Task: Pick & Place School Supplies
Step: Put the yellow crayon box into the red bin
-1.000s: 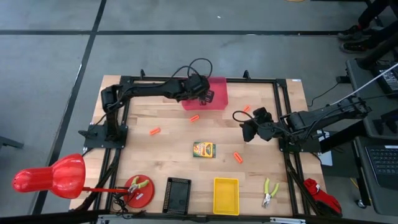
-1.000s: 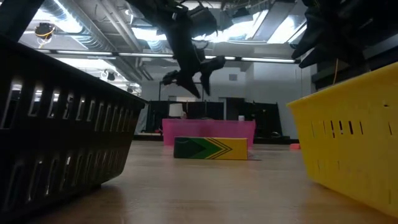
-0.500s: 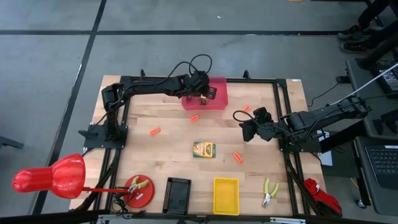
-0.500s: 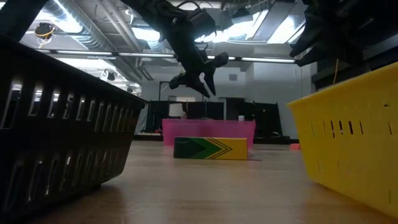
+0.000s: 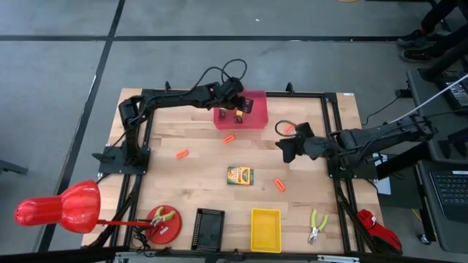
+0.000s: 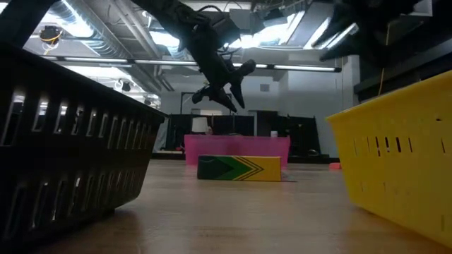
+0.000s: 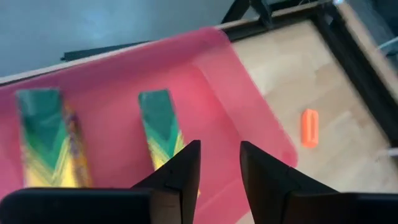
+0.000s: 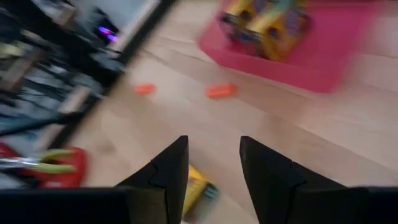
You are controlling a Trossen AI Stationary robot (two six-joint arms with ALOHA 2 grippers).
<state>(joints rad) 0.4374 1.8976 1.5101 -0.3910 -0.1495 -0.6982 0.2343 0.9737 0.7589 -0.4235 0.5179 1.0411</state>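
Two green-and-yellow crayon boxes stand on edge in the pink tray at the table's far edge. My left gripper hangs open above the tray, with nothing between its fingers. A third green-and-yellow box lies flat on the wood at mid-table. My right gripper hovers open to the right of that box, clear of the table. Its fingers point toward the box.
Small orange pieces lie scattered on the wood. A black basket and a yellow basket stand at the near edge. Pliers lie at the near right. A red dish holds other pliers.
My left gripper has swung a little toward the table's right edge above the pink tray and has turned somewhat. My right gripper has tipped upward and risen slightly, drifting toward the table's left. The boxes have stayed where they were.
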